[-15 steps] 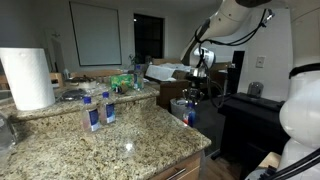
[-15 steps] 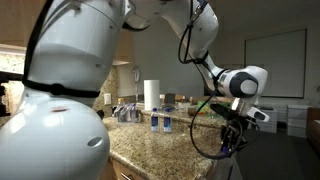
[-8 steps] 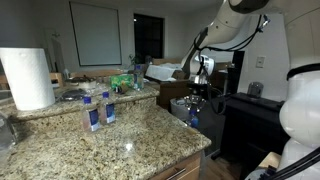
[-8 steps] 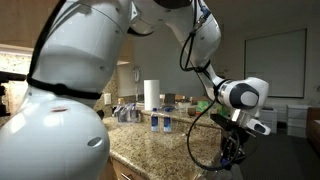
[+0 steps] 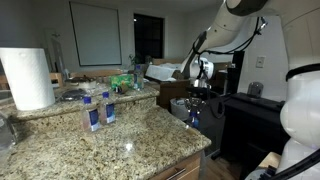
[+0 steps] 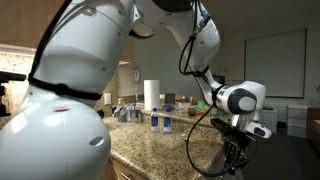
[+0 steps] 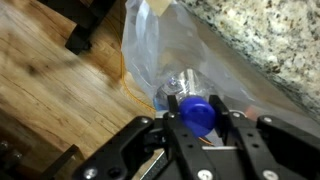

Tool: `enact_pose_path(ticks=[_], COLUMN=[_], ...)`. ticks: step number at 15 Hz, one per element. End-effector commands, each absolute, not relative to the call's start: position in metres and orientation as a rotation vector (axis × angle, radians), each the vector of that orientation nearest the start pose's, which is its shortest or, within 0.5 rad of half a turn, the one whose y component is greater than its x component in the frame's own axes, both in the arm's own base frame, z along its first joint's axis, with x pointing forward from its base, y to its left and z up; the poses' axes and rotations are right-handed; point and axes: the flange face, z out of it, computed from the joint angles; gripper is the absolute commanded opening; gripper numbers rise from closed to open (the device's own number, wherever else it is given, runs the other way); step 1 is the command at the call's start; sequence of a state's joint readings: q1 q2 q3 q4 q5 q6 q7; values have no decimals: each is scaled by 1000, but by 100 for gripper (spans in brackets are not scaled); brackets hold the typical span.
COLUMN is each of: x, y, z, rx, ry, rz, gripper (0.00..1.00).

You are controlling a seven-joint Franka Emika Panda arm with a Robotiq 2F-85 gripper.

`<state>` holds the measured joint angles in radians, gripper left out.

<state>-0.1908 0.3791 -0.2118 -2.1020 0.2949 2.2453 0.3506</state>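
My gripper point(image 7: 198, 104) is shut on a clear water bottle by its blue cap point(image 7: 197, 120). It hangs past the edge of the granite counter point(image 5: 120, 140), low beside it, in both exterior views point(image 5: 194, 104) point(image 6: 236, 160). In the wrist view a clear plastic bag point(image 7: 165, 50) hangs open below the jaws above the wooden floor point(image 7: 50, 95). The clear body of the held bottle point(image 7: 180, 82) seems to lie inside the bag. The held bottle shows as a blue spot in an exterior view point(image 5: 193, 115).
Two more blue-labelled water bottles point(image 5: 93, 113) point(image 5: 108, 107) stand on the counter, also seen in an exterior view point(image 6: 159, 122). A paper towel roll point(image 5: 27, 78) point(image 6: 151, 95) stands at the back. Dark furniture point(image 5: 250, 115) is close beside the arm.
The gripper has moved down beside the counter edge with the bottle in it, closer to the bag and floor. The bottles on the counter have not moved.
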Motion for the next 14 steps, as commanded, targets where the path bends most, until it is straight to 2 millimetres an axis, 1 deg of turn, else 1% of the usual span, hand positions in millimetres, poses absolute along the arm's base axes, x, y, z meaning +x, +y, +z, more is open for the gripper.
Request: enact_pose_path(ticks=[1, 2, 3, 7, 9, 10, 12, 13, 14], x=[514, 514, 515, 516, 521, 526, 542, 554, 565], y=[-204, -201, -205, -211, -213, -213, -204, -189, -174], z=[222, 221, 223, 229, 238, 251, 292, 321, 338], rx=[-2689, -2701, -2707, -2729, -2745, -2758, -2757, -2762, -2762], ry=[1380, 1368, 1369, 1364, 1358, 1346, 1279, 1214, 1153], rz=[293, 294, 290, 262, 226, 190, 88, 6, -57], gripper=[10, 60, 61, 85, 98, 99, 100, 100, 100])
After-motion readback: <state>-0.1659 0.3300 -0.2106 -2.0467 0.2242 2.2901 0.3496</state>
